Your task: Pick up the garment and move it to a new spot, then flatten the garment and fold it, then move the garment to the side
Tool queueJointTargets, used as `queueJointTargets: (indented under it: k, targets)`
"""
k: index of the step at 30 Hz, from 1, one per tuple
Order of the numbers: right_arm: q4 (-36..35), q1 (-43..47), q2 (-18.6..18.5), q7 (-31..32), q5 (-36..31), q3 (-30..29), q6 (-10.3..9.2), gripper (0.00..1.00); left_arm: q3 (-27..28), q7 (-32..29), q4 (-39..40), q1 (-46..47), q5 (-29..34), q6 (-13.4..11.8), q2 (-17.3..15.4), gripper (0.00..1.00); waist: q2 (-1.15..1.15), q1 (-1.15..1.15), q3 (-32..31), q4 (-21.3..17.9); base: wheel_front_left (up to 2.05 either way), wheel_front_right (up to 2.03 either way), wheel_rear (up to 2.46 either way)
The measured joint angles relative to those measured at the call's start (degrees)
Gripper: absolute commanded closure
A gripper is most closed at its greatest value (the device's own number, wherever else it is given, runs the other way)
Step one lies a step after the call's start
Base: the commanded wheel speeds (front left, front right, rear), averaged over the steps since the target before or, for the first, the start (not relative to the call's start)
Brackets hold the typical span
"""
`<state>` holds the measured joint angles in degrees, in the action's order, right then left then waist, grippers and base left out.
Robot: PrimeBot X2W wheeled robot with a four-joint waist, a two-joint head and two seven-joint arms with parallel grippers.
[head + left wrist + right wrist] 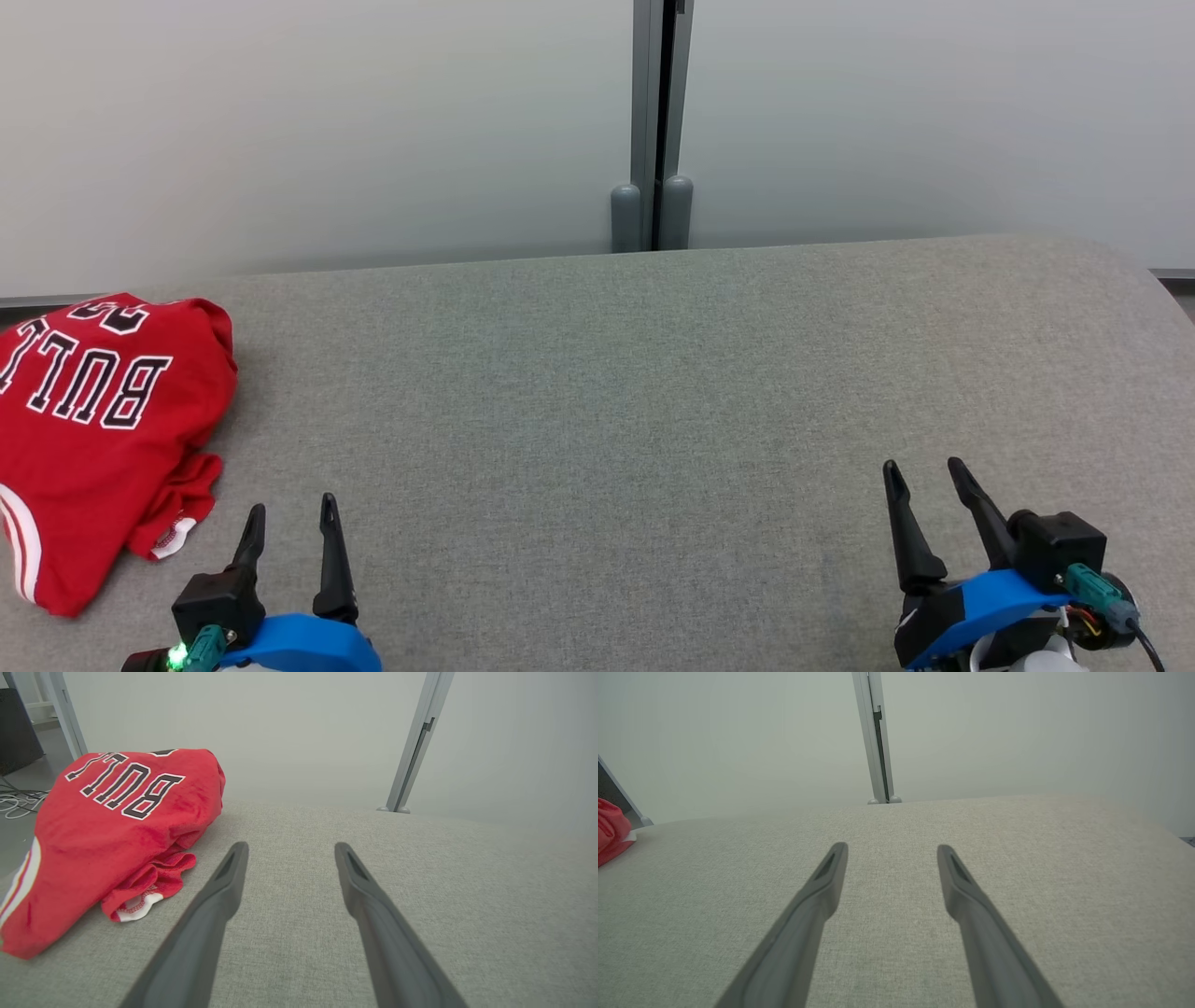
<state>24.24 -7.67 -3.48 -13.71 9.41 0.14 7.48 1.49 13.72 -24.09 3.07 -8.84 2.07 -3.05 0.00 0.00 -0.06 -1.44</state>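
Note:
The garment is a red jersey with black-and-white lettering, lying folded in a loose bundle at the far left of the grey fabric table. In the left wrist view the garment lies up and to the left of the fingers, and a sliver of the garment shows at the left edge of the right wrist view. My left gripper is open over the table's near left, just right of the jersey's lower corner and apart from it. At the near right my right gripper is open, far from the garment, with nothing between its fingers.
A pale wall runs behind the table, with a grey vertical post at its middle. The table's right end curves away at the far right. Cables lie on the floor beyond the table's left end.

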Motion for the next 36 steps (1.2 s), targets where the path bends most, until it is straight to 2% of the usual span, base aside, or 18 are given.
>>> queueJointTargets:
  k: [7, 12, 30, 36]
  targets:
    - [0.4, 0.0, 0.1, -0.6, -2.9, 0.4, -0.01, 0.00, 0.4, 0.6, -0.2, 0.0, 2.7, -0.3, 0.1, 0.00, 0.00, 0.00, 0.2, 0.8, 0.00, 0.00, 0.00]
    - [0.7, -0.2, 0.2, -1.1, -4.5, 2.3, 0.00, 0.00, 1.5, 1.1, -0.7, 0.0, 4.0, -1.0, 0.1, 0.00, 0.00, 0.00, 0.1, 3.4, 0.00, 0.00, 0.00]
    - [0.8, -1.8, 0.4, -1.3, -4.5, 6.5, 0.01, 0.00, 4.9, 1.3, -0.4, 0.0, 2.6, -2.2, 0.1, 0.00, 0.00, 0.00, 2.9, 21.9, 0.00, 0.00, 0.00]
    - [1.0, -2.8, 0.3, -1.3, -4.3, 8.2, 0.01, 0.00, 5.5, 1.3, 0.4, -0.6, 1.7, -3.1, 0.1, 0.00, 0.00, 0.00, 5.0, 25.7, 0.00, 0.00, 0.00]
